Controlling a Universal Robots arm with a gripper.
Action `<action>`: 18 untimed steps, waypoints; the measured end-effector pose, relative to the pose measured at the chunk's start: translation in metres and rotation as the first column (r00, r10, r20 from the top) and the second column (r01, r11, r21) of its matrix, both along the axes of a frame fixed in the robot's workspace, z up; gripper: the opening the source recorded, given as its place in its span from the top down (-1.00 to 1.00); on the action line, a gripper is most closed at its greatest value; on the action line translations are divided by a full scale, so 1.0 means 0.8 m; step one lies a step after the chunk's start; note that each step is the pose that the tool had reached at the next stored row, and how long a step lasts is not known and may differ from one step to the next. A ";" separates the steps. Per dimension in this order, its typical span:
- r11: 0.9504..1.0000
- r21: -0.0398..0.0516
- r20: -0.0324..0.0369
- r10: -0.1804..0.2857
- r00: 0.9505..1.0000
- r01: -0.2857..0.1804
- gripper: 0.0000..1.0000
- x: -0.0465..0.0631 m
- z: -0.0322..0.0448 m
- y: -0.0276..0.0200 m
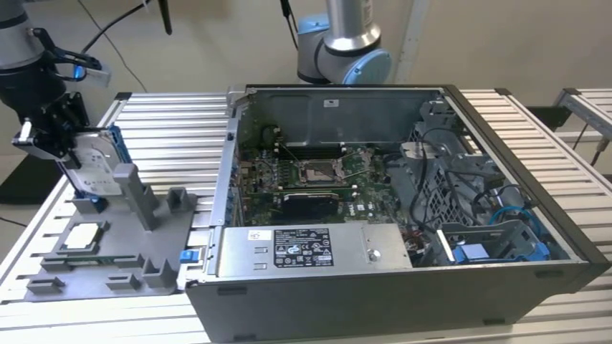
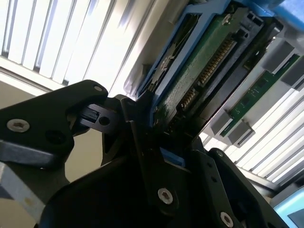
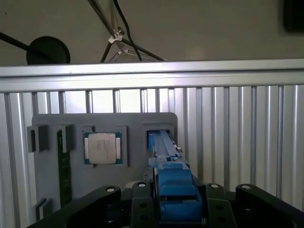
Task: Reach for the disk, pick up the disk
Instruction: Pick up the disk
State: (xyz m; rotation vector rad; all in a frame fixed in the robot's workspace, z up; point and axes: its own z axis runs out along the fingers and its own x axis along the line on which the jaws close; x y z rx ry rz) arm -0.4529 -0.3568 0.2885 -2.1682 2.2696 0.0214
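The disk (image 1: pixel 96 163) stands on edge at the far corner of the grey fixture (image 1: pixel 105 258), on the exterior view's left; its silver face and blue rail show. My gripper (image 1: pixel 65 143) is at its upper edge, jaws on either side. In the first wrist view the blue rail of the disk (image 3: pixel 172 183) runs edge-on between my black fingers (image 3: pixel 142 199), which sit tight against it. In the second wrist view the disk's (image 2: pixel 199 71) green circuit underside and blue rail enter my gripper (image 2: pixel 161 130). Its lower end is at the fixture's slot.
On the fixture lie a square silver chip (image 1: pixel 82 235) and a long green stick (image 3: pixel 64 166). An open computer case (image 1: pixel 383 215) is on the exterior view's right. A second arm's base (image 1: pixel 340 43) stands behind it. The table (image 1: pixel 172 122) is slatted aluminium.
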 end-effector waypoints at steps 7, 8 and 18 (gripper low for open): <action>1.000 0.000 0.000 0.000 1.000 0.000 1.00 0.000 0.0100 0.0000; 1.000 0.000 0.000 0.000 1.000 0.000 1.00 0.000 0.0114 0.0000; 1.000 0.000 0.000 0.000 1.000 0.000 1.00 0.000 0.0259 0.0000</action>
